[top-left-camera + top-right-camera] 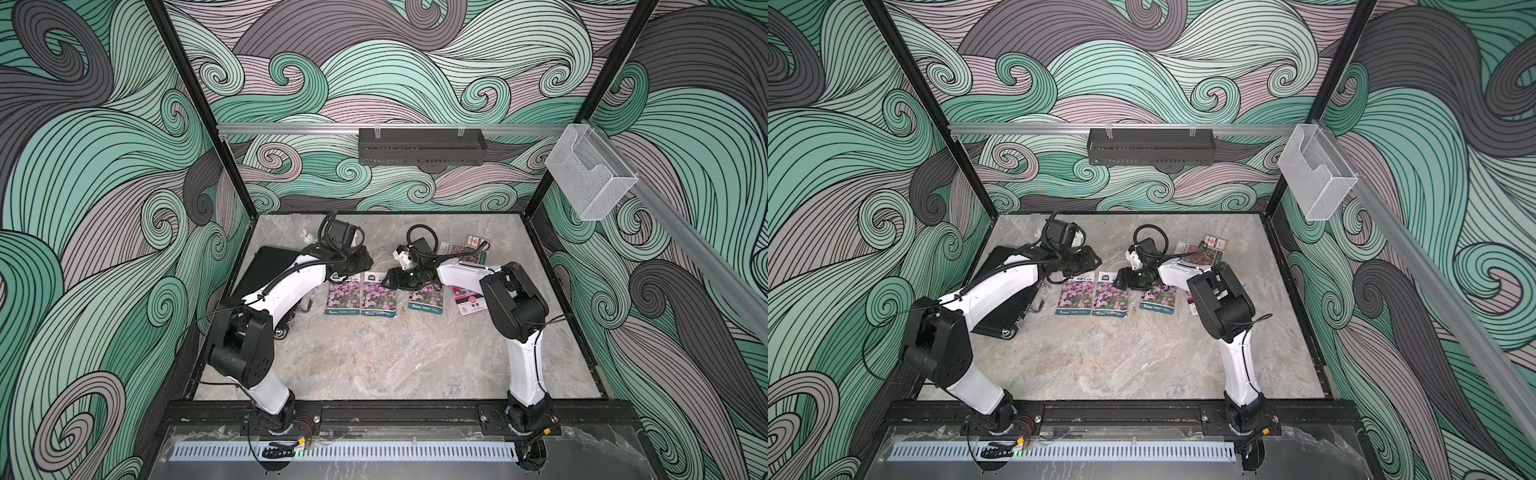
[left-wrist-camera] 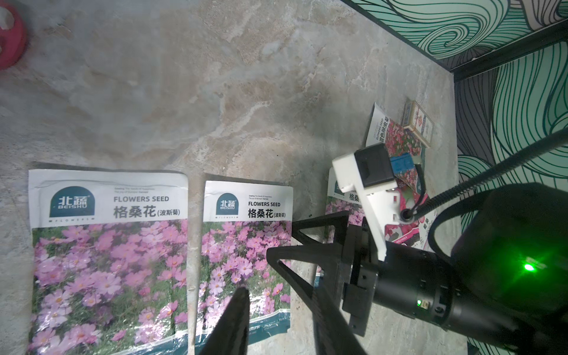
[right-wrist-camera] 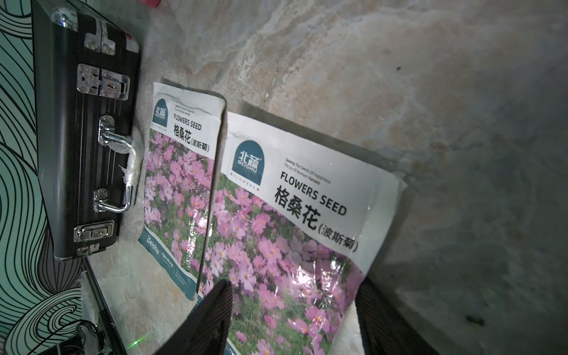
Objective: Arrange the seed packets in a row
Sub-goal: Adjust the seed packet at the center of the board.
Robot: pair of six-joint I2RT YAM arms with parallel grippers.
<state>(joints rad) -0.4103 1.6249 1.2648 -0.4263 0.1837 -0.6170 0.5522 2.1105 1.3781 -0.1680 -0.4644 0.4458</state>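
As it's laid out, purple packets [image 1: 379,299]: three are lined up
left claw [image 2: 276,292]: set narrow, nothing gripped
right claw [image 2: 280,239]: spread wider at middle packet's [image 2: 242,242] edge

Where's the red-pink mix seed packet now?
In both top views the red-pink mix packet lies toward the table's back right, by the small patterned box, partly hidden behind the right arm.

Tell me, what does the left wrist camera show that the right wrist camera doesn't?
Only the left wrist view shows the right gripper, its jaws apart, plus the red-pink packet and the small patterned box near the wall. Only the right wrist view shows the black case with chrome latches and a handle. Both show one purple-pink packet beside a second purple-pink packet on the marble table.
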